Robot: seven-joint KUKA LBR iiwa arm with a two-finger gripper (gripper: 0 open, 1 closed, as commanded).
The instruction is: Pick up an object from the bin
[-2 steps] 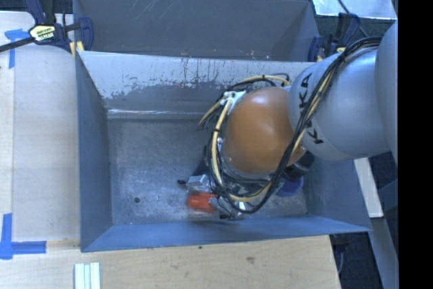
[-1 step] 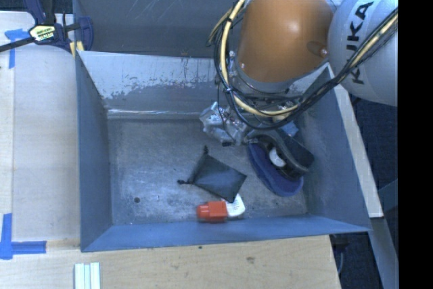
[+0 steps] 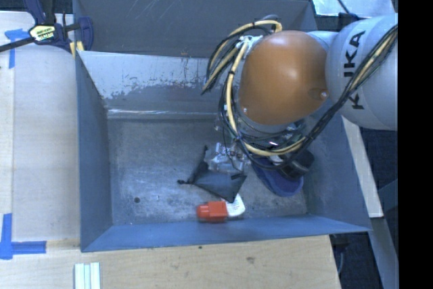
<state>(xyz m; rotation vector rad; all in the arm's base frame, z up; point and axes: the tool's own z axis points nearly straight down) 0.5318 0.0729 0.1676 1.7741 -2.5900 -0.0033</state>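
The arm reaches into the grey bin from the right. Its rounded orange cover is ringed by yellow and black cables. Below the cover the hand hangs low over the bin floor, a little right of centre. I cannot tell how wide it stands (the cover and cables hide much of it, and its metal parts run together).

Right at the hand, on its near side, lies a flat black piece with an irregular, pointed outline and one thin tip stretching to the left. Its far edge meets the hand, though I cannot tell whether the two touch.

Just nearer than that, close to the bin's near wall, sits a small red block with a white piece touching its right end. To the right of the hand, partly under the arm, lies a dark blue rounded thing.
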